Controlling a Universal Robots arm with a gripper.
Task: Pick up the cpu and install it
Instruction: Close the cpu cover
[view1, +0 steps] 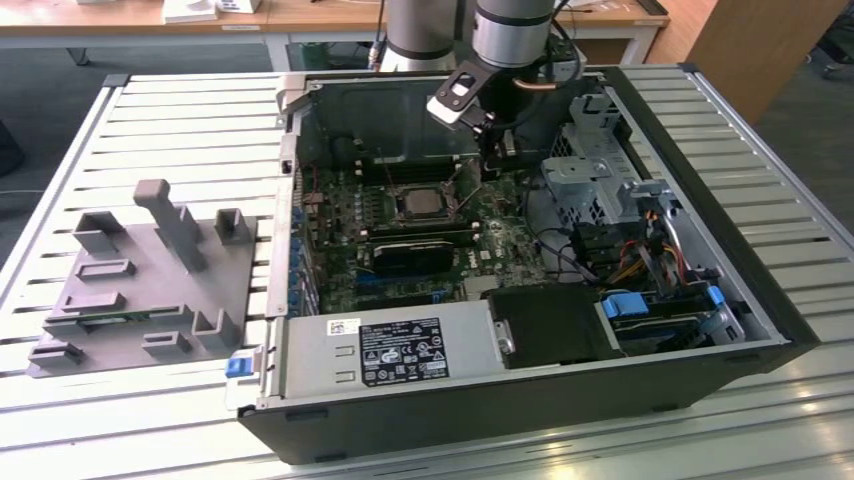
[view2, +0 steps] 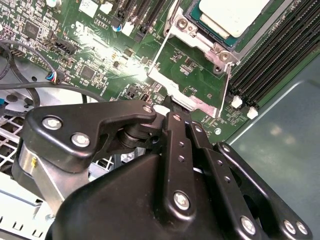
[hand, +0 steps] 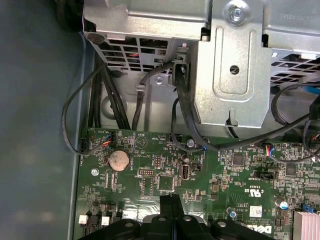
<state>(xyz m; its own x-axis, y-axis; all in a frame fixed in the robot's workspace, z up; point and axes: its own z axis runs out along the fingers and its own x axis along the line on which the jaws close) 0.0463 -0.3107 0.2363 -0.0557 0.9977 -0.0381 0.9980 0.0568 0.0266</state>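
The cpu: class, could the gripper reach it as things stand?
Probably yes: the cpu lies uncovered, the metal retention frame swung open off it, and the gripper hangs close by with nothing between.

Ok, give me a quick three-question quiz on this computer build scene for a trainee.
1. True or false: in the second wrist view, the cpu lies in the motherboard socket.
2. Relative to the computer case, where does the grey fixture block stand? A) inside it; B) outside it, on the slatted table, at the exterior view's left; C) on top of its power supply.
3. Fill in: in the first wrist view the pincer is ___ (open or shut).
Key: 1 true; 2 B; 3 shut.
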